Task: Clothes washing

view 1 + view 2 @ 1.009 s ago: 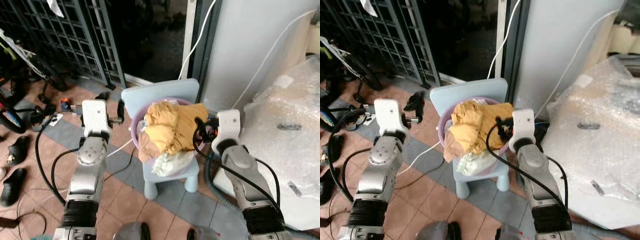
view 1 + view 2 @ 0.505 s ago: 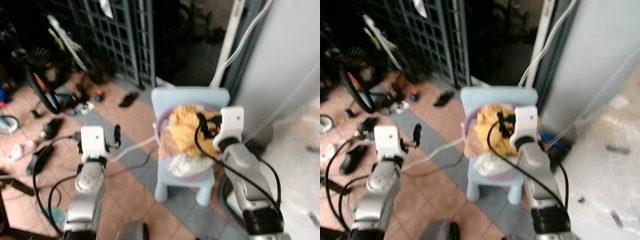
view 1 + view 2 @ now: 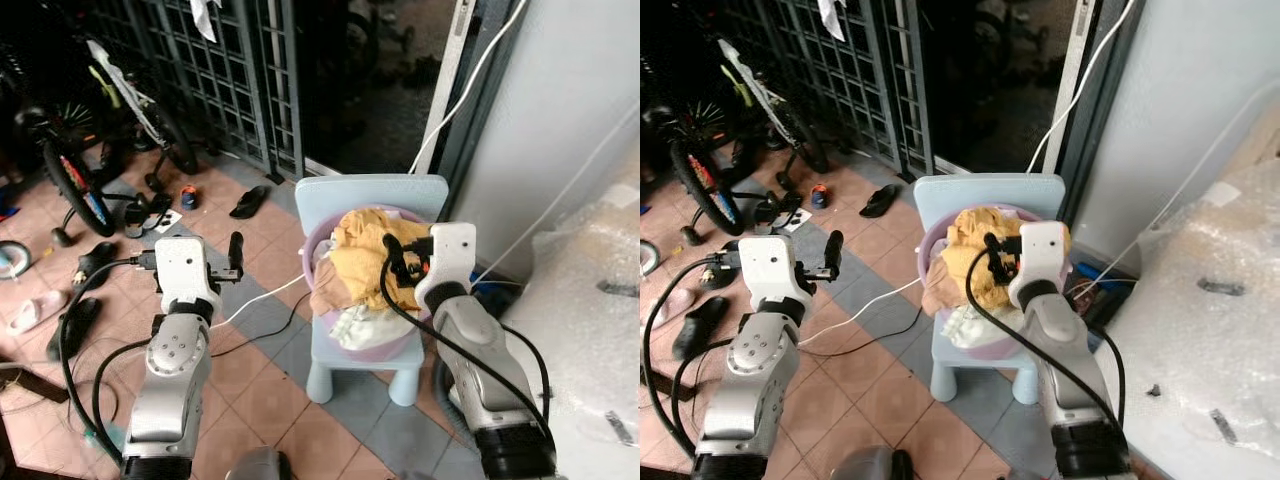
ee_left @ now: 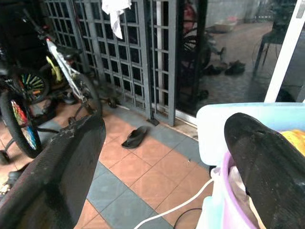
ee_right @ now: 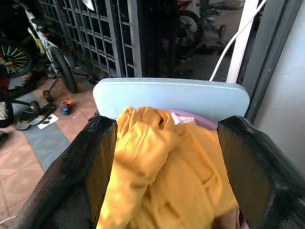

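Where the tiled floor (image 3: 250, 400) meets a dark doorway, a pale blue child's chair (image 3: 372, 196) stands with a purple basin (image 3: 992, 344) on its seat. Basin heaped with clothes: yellow cloth (image 3: 365, 262) on top, a whitish piece (image 3: 352, 328) lower at the front, spilling over the rim.

Right gripper (image 5: 162, 171) raised just over the yellow cloth, fingers (image 5: 248, 171) spread wide to either side of the heap, nothing between them. Cannot tell whether the tips touch the cloth. Silver right arm reaches in from the chair's right side, black cable looped along it.

Left gripper (image 4: 162, 157) held up left of the chair, well apart from the basin, fingers also spread wide and empty. Left wrist view looks past them to the chair edge and basin rim.

White cable (image 3: 262, 298) runs across the tiles toward the chair. Metal grille (image 3: 215, 70) behind, bicycle (image 3: 85, 160) leaning by it, shoes and sandals (image 3: 247, 203) scattered on the floor. Bubble-wrapped bulk (image 3: 590, 300) at right, beside a grey wall.
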`<state>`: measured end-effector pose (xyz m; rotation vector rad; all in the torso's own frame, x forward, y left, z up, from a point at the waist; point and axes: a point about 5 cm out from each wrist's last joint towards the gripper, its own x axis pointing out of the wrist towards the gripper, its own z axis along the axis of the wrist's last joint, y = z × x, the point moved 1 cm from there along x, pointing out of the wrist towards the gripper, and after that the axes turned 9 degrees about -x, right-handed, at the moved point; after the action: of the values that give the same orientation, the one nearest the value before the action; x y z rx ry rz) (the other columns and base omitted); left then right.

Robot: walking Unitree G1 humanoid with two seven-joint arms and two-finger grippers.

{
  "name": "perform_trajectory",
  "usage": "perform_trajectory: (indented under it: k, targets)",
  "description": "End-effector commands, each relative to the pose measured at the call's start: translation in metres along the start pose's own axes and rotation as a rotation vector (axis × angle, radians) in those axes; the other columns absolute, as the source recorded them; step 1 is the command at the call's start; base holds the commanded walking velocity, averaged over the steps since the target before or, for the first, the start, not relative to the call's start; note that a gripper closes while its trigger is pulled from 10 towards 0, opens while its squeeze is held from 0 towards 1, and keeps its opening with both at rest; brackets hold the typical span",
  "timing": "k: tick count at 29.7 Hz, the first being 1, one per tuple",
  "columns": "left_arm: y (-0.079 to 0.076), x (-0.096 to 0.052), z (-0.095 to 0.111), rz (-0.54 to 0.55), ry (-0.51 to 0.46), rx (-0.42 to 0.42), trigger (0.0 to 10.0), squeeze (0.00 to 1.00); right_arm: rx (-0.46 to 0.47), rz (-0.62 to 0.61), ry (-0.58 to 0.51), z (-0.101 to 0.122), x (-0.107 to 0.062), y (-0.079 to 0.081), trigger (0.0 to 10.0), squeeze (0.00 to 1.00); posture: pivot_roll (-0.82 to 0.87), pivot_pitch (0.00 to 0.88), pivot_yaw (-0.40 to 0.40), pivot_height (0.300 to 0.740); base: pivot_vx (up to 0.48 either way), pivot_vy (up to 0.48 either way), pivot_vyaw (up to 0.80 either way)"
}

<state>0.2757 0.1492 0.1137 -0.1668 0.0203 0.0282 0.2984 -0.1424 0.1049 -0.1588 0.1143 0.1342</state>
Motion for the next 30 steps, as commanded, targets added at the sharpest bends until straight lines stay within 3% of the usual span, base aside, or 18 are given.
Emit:
perform_trajectory:
  k: [1,6,12,13,19,22,30]
  targets:
    - [0.004,0.000,0.001,0.006,0.009,0.006,10.0,0.00,-0.023,0.018,-0.012,0.008,0.003,0.006,10.0,0.00,0.00,0.000,0.053,0.740,0.334,0.000,0.00]
    - [0.006,0.003,0.002,0.018,0.010,0.000,10.0,0.00,-0.070,0.028,0.017,0.009,0.009,0.006,10.0,0.00,0.00,0.000,0.045,0.740,0.334,0.000,0.00]
    - [0.005,0.000,0.001,0.021,0.021,0.001,10.0,0.00,-0.105,0.060,0.115,-0.005,0.011,0.005,10.0,0.00,0.01,0.002,0.041,0.740,0.305,0.000,0.00]
    - [0.005,-0.002,0.000,0.027,0.029,-0.001,10.0,0.00,-0.143,0.057,0.154,-0.011,0.010,0.003,10.0,0.00,0.02,0.003,0.039,0.740,0.274,0.000,0.00]
    - [0.008,-0.012,0.002,0.055,0.023,-0.007,10.0,0.00,-0.140,0.129,0.214,-0.018,0.006,0.011,10.0,0.00,0.03,0.023,0.016,0.740,0.000,0.000,0.00]
    - [0.014,-0.020,-0.005,0.098,0.067,0.003,10.0,0.00,-0.149,0.185,0.268,-0.025,0.004,0.018,10.0,0.00,0.04,0.036,0.025,0.740,0.000,0.000,0.00]
    - [0.013,-0.040,-0.016,0.057,0.159,0.037,10.0,0.00,-0.125,0.231,0.368,-0.036,-0.003,0.023,10.0,0.00,0.06,0.100,0.018,0.740,0.000,0.000,0.00]
